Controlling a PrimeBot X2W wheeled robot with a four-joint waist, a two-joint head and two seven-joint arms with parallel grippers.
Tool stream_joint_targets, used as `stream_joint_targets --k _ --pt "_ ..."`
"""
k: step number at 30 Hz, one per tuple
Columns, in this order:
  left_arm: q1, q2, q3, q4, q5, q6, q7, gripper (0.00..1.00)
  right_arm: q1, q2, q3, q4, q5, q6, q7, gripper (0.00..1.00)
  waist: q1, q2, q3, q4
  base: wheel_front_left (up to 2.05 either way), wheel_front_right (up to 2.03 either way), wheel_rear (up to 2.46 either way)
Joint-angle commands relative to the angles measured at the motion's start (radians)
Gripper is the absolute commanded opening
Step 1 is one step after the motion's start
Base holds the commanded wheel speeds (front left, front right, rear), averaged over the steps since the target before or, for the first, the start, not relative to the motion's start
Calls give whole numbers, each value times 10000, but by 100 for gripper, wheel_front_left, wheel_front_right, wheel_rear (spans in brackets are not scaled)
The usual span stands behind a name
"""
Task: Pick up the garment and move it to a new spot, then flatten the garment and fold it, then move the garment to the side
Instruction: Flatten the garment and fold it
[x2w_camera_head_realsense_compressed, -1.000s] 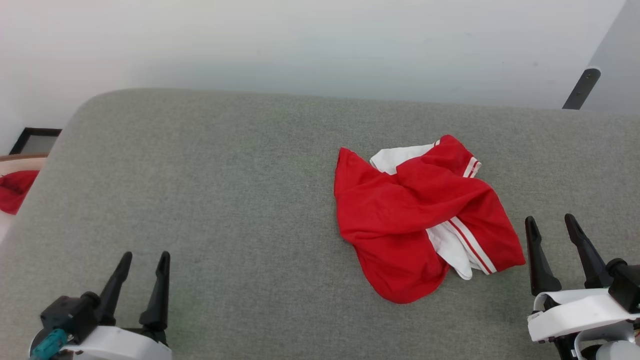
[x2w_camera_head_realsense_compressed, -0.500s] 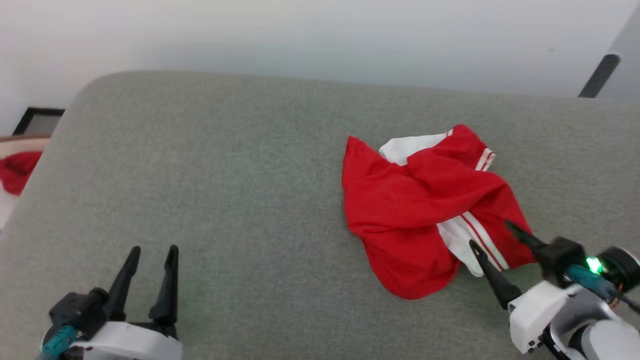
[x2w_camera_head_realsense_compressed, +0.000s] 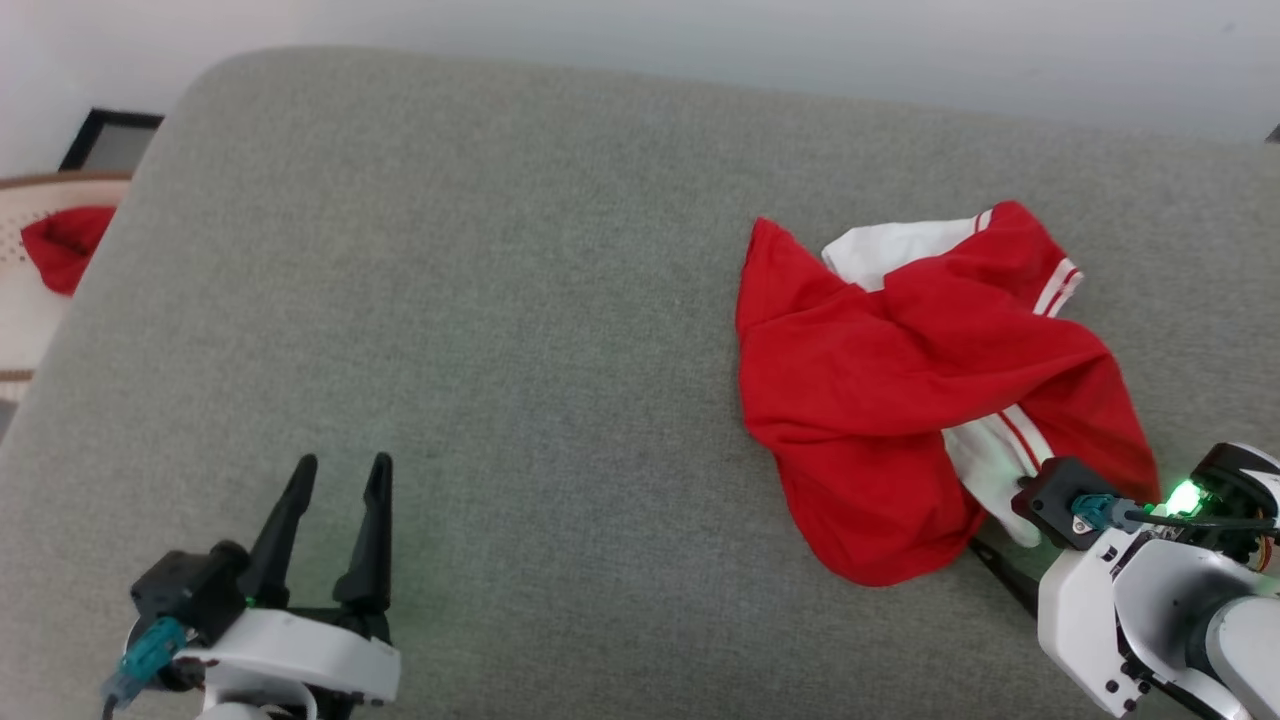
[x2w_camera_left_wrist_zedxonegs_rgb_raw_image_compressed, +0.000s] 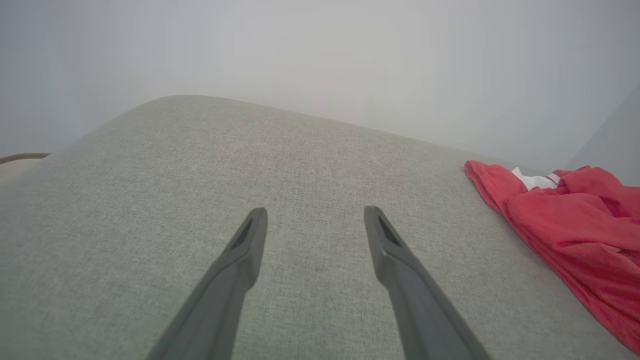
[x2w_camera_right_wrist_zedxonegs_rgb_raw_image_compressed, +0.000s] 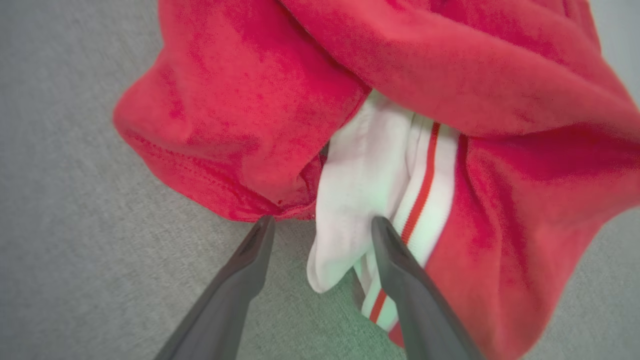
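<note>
Far left, a small red cloth (x2w_camera_head_realsense_compressed: 58, 245) in a pale container (x2w_camera_head_realsense_compressed: 20, 320) is partly cut off by the edge of the grey cushion (x2w_camera_head_realsense_compressed: 500, 300). The left gripper (x2w_camera_head_realsense_compressed: 342, 460) points up the head view over bare cushion, fingers apart and empty. The garment (x2w_camera_head_realsense_compressed: 900, 400) lies crumpled well to its right. Right gripper (x2w_camera_right_wrist_zedxonegs_rgb_raw_image_compressed: 322, 222): its own wrist housing hides most of it in the head view. In the wrist view its fingers stand spread at the garment's near edge, a white sleeve fold between them, unclamped.

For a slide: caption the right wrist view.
Open right gripper frames a white sleeve of the crumpled garment on grey upholstery.
</note>
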Motion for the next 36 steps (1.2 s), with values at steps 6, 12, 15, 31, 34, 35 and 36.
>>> stream_joint_targets --k 6,12,15,31,34,35,36 --pt "-392 -61 -108 -14 -60 -40 1 100 -490 -412 655 256 149 -10 226 94 0 -1 634 298 0 0 0" --pt "-519 -83 -97 53 -78 -41 1 100 -780 -546 914 427 -89 -13 -39 0 0 -1 765 240 0 0 0" --pt "-506 -88 -71 99 -84 -41 1 100 -826 -448 700 430 33 -11 -319 0 0 -1 726 131 0 0 0" --pt "-332 277 -94 41 -226 -42 1 100 1400 897 -5652 -555 1353 -10 -728 0 0 -1 317 -816 0 0 0" --pt "-446 329 -182 66 -259 -42 1 100 1833 1379 -7138 59 872 -10 -673 0 0 -1 361 -838 0 0 0" --pt "-478 339 -199 65 -254 -42 3 100 1975 1606 -7466 263 688 -8 -641 0 0 -1 378 -831 0 0 0" --pt "-503 367 -214 62 -280 -42 1 100 2055 1942 -8003 530 517 -10 -653 0 0 -1 411 -831 0 0 0"
